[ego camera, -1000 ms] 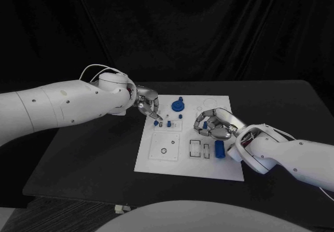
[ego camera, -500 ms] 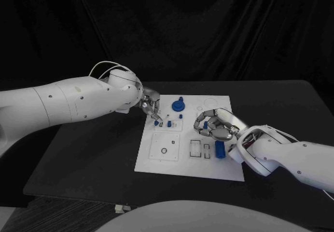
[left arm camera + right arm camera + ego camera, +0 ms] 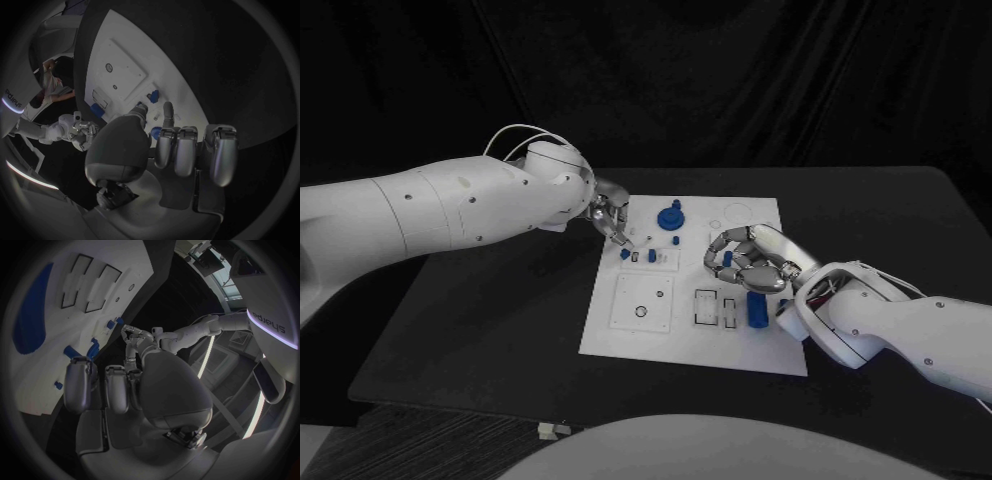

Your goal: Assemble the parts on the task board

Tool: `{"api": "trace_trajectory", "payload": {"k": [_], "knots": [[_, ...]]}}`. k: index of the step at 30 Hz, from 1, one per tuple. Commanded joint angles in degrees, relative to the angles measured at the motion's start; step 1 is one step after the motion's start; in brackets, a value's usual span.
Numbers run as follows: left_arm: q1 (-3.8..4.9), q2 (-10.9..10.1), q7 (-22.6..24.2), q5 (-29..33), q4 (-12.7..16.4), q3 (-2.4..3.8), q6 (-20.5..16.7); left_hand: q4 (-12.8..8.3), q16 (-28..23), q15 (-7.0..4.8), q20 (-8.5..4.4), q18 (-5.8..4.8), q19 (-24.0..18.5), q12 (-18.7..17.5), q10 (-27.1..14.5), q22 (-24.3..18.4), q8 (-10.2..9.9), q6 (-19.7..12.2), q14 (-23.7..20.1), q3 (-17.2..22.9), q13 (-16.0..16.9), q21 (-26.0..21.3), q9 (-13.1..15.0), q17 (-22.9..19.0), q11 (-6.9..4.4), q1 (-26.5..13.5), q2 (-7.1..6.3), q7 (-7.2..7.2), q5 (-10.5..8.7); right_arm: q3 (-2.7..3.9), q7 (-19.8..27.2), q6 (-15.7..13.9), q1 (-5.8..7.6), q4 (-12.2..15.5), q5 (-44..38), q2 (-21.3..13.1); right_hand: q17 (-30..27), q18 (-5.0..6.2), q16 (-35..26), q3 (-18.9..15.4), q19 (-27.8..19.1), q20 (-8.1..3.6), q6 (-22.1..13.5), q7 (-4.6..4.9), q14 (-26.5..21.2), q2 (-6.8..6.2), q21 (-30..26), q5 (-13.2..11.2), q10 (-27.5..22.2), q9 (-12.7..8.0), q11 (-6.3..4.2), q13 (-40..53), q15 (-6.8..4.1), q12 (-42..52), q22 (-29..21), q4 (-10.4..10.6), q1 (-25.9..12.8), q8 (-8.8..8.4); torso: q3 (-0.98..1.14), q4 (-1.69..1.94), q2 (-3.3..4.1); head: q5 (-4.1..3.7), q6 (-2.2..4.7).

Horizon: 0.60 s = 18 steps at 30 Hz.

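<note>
The white task board (image 3: 626,334) lies in the middle of the black table. On it are a blue knob (image 3: 671,215), small blue parts (image 3: 676,240) near its far left corner, and a long blue part (image 3: 756,308) at its right side. My left hand (image 3: 610,222) hovers over the far left corner. One finger (image 3: 167,111) points down at the small parts and the others are curled in. My right hand (image 3: 750,260) hangs over the board's right side, above the long blue part, its fingers (image 3: 117,387) curled in. I see nothing held in either hand.
Two rectangular slots (image 3: 717,307) and a square plate with a ring (image 3: 642,303) sit on the board's near half. Bare black table (image 3: 488,330) surrounds the board. My left forearm (image 3: 430,215) crosses above the table's left side.
My left arm has shifted slightly, with the hand staying over the far left corner. My right hand has stayed about where it was.
</note>
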Motion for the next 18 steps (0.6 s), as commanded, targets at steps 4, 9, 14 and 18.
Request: {"api": "trace_trajectory", "payload": {"k": [4,9,14,18], "knots": [[-0.18,0.3,1.2,-0.2,-0.2,0.04,0.5,0.2,0.8,-0.39,0.22,-0.35,3.3,1.2,6.4,14.6,-1.1,0.1,6.0,-0.4,14.9,-0.8,0.4,15.4,-0.1,0.6,-0.12,0.5,0.58,0.04,0.4,-0.9,-0.08,0.2,-0.2,0.2,6.6,0.46,0.3,1.4,0.9,-0.24,-0.2,-0.59,4.2,-0.2,0.7,1.6,5.6,-0.5,-0.18,14.5,-0.26,-0.7,12.2,0.5,-1.8,0.97,-0.04,0.01,0.03,0.02,-0.01],[-0.23,0.4,1.7,-0.2,-0.3,0.04,0.0,0.1,0.8,-0.33,0.28,-0.33,3.3,1.2,6.4,14.6,-1.5,0.2,6.0,-0.4,14.9,-0.9,0.2,15.4,-0.04,0.5,0.0,0.53,0.32,0.04,0.4,-0.8,-0.08,0.1,-0.2,0.3,6.5,0.45,0.2,1.5,0.9,-0.27,-0.2,-0.6,4.2,-0.19,0.7,1.8,5.6,-0.6,-0.2,14.5,-0.28,-0.7,12.2,0.4,-1.7,0.97,-0.04,0.0,0.04,0.03,-0.01],[-0.27,0.5,1.8,-0.2,-0.2,0.04,0.3,0.1,0.8,-0.29,0.32,-0.32,3.3,1.2,6.4,14.6,-1.8,0.4,6.0,-0.3,14.9,-0.9,0.1,15.4,-0.03,0.7,0.15,0.53,0.51,0.04,0.4,-0.7,-0.08,0.1,-0.2,0.3,6.5,0.47,0.3,1.6,0.9,-0.28,-0.2,-0.6,4.2,-0.18,0.6,1.9,5.6,-0.6,-0.21,14.5,-0.28,-0.7,12.2,0.4,-1.7,0.97,-0.02,0.01,0.04,0.01,-0.01],[-0.38,0.6,1.5,-0.2,-0.3,0.04,1.0,0.0,0.8,-0.26,0.38,-0.3,3.2,1.2,6.4,14.5,-2.1,1.0,6.0,-0.1,14.9,-1.0,-0.1,15.4,-0.04,0.9,0.33,0.48,1.15,0.04,0.4,-0.6,-0.09,0.1,-0.2,0.3,6.5,0.48,0.2,1.6,0.9,-0.29,-0.2,-0.6,4.2,-0.18,0.6,2.0,5.6,-0.6,-0.2,14.5,-0.29,-0.7,12.2,0.4,-1.6,0.97,-0.02,0.01,0.02,0.01,-0.01]]}}
